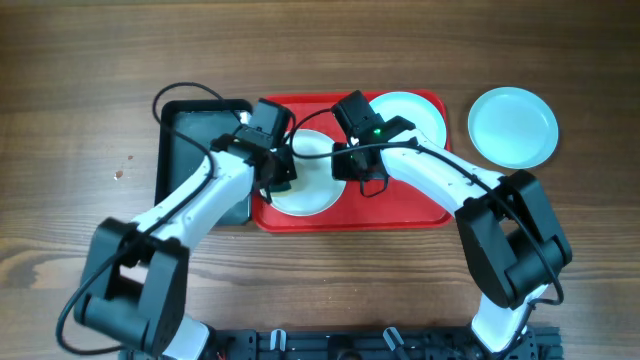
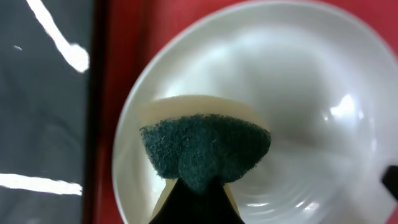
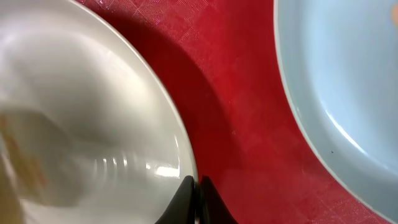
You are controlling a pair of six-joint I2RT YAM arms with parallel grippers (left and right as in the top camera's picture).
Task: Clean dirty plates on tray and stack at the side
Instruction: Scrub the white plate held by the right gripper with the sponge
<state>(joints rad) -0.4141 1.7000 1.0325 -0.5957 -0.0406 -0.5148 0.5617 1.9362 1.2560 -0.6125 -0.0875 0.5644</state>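
The red tray holds a white plate at its left and a pale aqua plate at its back right. A second aqua plate lies on the table right of the tray. My left gripper is shut on a green-topped sponge and holds it over the white plate. My right gripper is shut on the white plate's rim; the aqua plate lies to its right on the tray floor.
A black basin stands against the tray's left edge and shows at the left of the left wrist view. Cables run over the basin and the tray's back. Bare wooden table surrounds everything.
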